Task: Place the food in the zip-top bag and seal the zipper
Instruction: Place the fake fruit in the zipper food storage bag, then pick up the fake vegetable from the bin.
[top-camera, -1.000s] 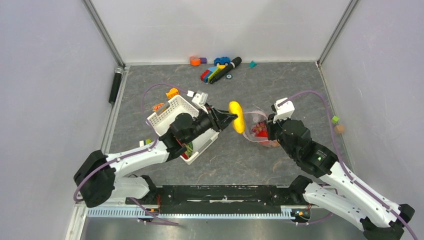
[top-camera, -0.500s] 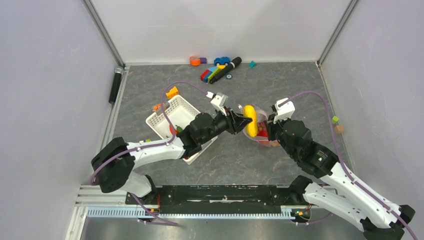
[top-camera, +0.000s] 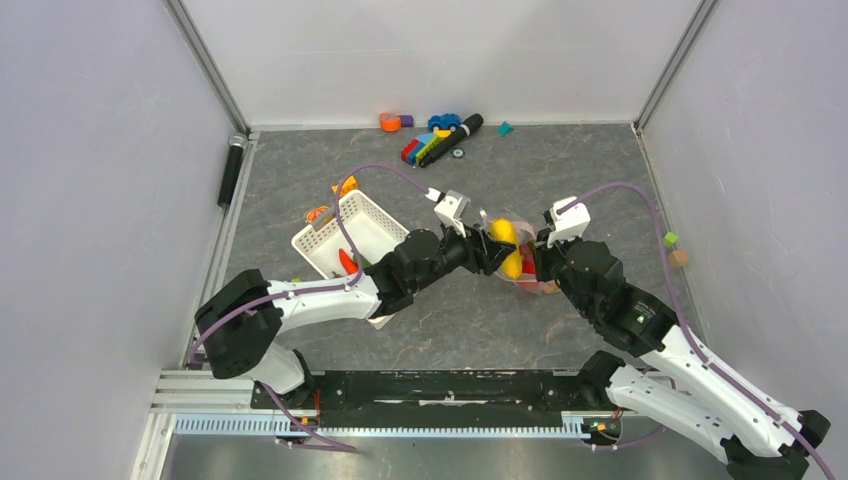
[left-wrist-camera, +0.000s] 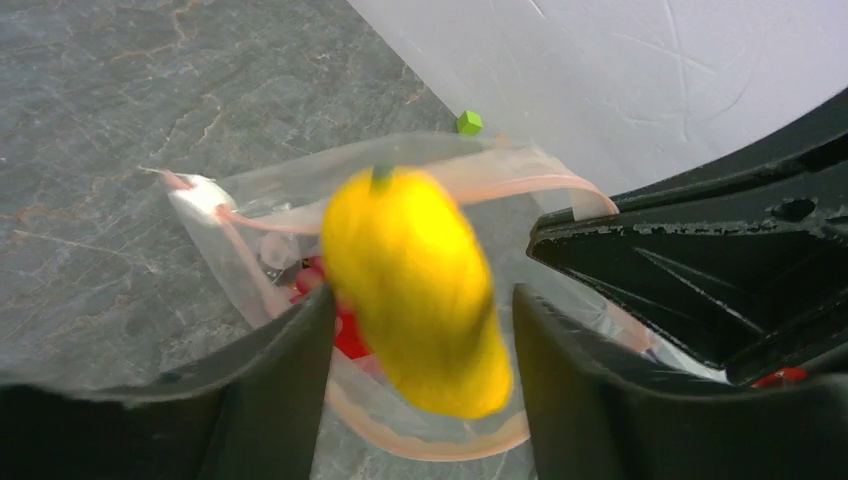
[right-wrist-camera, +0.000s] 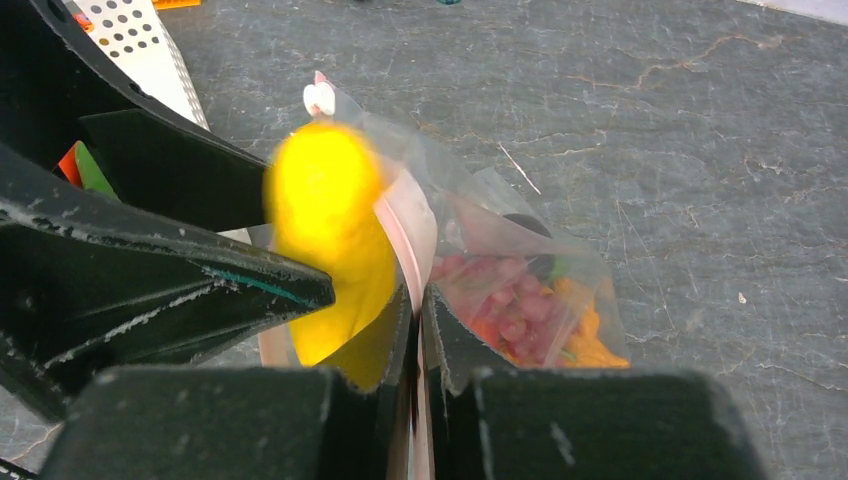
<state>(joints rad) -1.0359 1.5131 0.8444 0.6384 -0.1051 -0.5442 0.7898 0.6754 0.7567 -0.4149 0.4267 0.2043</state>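
The clear zip-top bag (top-camera: 530, 275) lies mid-table with its mouth held open; red grapes and orange food (right-wrist-camera: 520, 300) show inside. My right gripper (top-camera: 545, 255) is shut on the bag's pink zipper strip (right-wrist-camera: 412, 225), which passes between its fingers (right-wrist-camera: 418, 300). My left gripper (top-camera: 497, 250) is open right over the bag mouth. A yellow mango (left-wrist-camera: 415, 290) sits blurred between its spread fingers (left-wrist-camera: 422, 295), over the bag opening (left-wrist-camera: 250, 200). The mango also shows in the right wrist view (right-wrist-camera: 330, 230) and the top view (top-camera: 506, 245).
A white slotted basket (top-camera: 330, 225) stands left of the bag with a red chilli (top-camera: 346, 262) in it. Coloured blocks and a toy car (top-camera: 430, 140) lie at the back wall. A black cylinder (top-camera: 231, 170) lies at the left edge. Small cubes (top-camera: 671, 240) lie at the right.
My left arm carried the yellow mango rightward from near the basket to the bag mouth, and its fingers have spread off it. The right gripper has kept hold of the bag's edge.
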